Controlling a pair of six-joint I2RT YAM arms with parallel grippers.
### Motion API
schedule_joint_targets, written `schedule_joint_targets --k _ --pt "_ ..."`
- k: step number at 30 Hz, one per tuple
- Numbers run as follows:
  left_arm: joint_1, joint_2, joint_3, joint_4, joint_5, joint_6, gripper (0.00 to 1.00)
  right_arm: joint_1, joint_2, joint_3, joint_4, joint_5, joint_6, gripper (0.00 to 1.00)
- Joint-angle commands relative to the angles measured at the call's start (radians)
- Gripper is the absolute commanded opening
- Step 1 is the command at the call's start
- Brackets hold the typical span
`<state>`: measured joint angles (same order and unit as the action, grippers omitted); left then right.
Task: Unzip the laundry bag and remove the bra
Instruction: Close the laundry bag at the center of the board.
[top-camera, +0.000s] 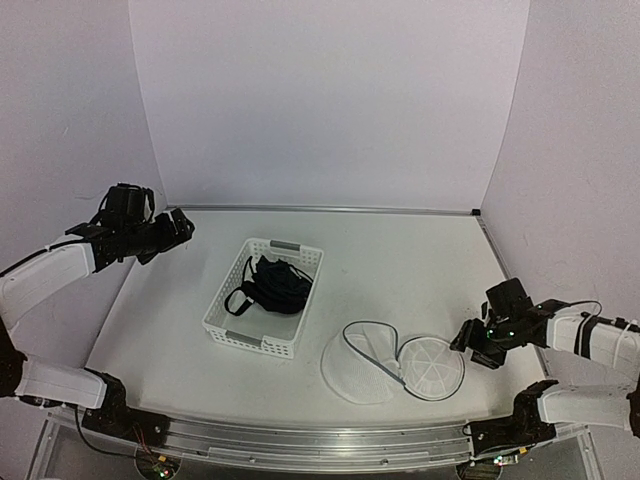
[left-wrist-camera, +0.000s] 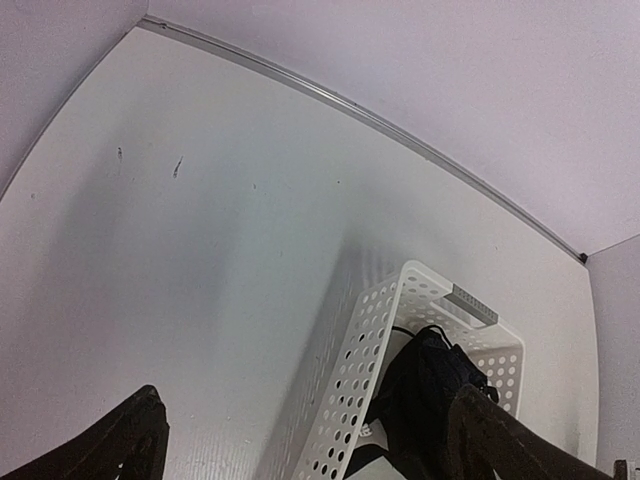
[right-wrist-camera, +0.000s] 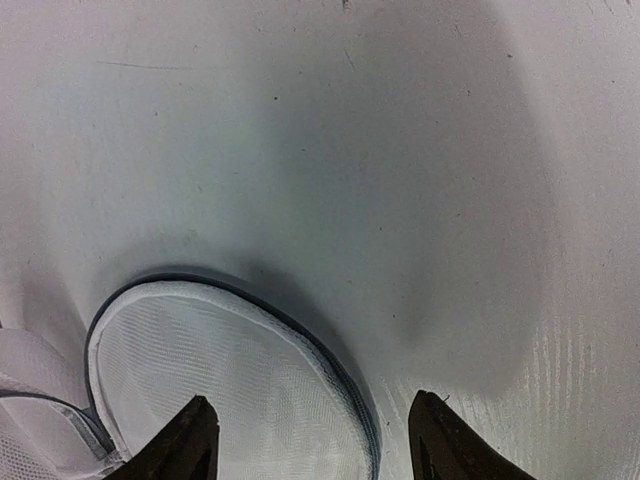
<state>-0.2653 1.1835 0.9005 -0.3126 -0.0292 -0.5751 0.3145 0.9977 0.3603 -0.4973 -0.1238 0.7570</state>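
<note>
The soft, light laundry bag (top-camera: 432, 368) on the tabletop (top-camera: 400, 260) is best pinched at its thin wire rim, over which the right claw (right-wrist-camera: 312, 420) is spread open, as is the left claw (left-wrist-camera: 305, 420).

A rectangular white perforated plastic basket (top-camera: 224, 300) sits angled, left of centre, on the white tabletop (top-camera: 400, 260). A thin metal strip (top-camera: 330, 210) edges the far side below pale backdrop panels (top-camera: 330, 100).

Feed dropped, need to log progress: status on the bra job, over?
Left end effector open, empty, far left. Right end effector open over laundry bag rim. Bra in white basket, bag lies collapsed. Nothing in the way.
</note>
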Motion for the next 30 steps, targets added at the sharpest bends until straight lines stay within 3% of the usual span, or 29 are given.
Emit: schedule_joint_targets --k 1,10,19,30 --pt "0.000 -0.027 0.008 0.033 0.006 0.015 0.97 -0.006 -0.016 -0.009 0.023 -0.002 0.031 0.65" --pt "0.001 -0.022 0.018 0.032 0.012 0.023 0.97 -0.006 0.036 0.012 0.025 -0.032 0.018 0.59" --pt "0.001 -0.021 0.022 0.033 0.009 0.030 0.98 -0.006 0.088 0.007 0.071 -0.075 0.032 0.47" --pt "0.001 -0.013 0.030 0.029 0.007 0.035 0.98 -0.006 0.068 0.007 0.092 -0.101 0.044 0.02"
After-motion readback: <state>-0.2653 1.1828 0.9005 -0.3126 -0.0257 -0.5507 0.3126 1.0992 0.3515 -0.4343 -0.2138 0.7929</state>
